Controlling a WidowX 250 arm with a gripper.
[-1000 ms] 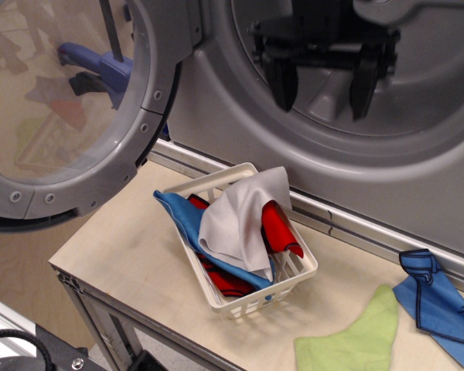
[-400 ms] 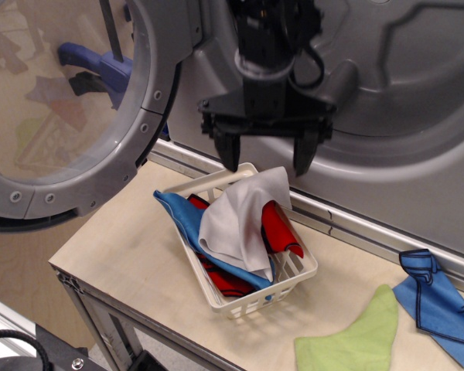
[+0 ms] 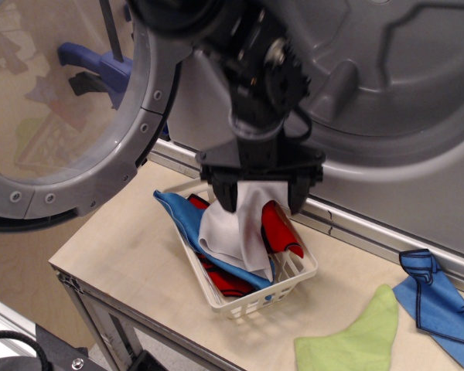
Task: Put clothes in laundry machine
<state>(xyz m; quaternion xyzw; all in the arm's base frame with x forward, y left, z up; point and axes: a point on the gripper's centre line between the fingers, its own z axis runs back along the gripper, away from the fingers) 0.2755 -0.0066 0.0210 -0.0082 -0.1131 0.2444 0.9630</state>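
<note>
Step in hand, by my read: reaching for the first piece out of the basket, w/ nothing gripped yet. The gripper hangs over the basket's back half, jaws spread wide and empty, one finger at the left and one at the right of the top of the light grey cloth. That grey cloth is the uppermost piece; its upper edge sits between the two fingers, well above their tips, but I can't tell if they touch it. Under and beside it in the basket: a blue cloth spilling over the left rim, and a red cloth w/ black trim to the right, just below the right finger. Two more pieces lie loose on the desk, well apart from the jaws at the right: a lime green cloth and a second blue cloth w/ dark stitching. The laundry machine stands right behind the basket, drum mouth open above and behind the arm, door swung out to the left. Next move prob. calls for a short drop so the fingers straddle a fold of the grey cloth, then closing, lifting clear of the basket wall and carrying up/back into the drum. Risk: the red piece's edge is near enough to get pinched along w/ it.
</note>
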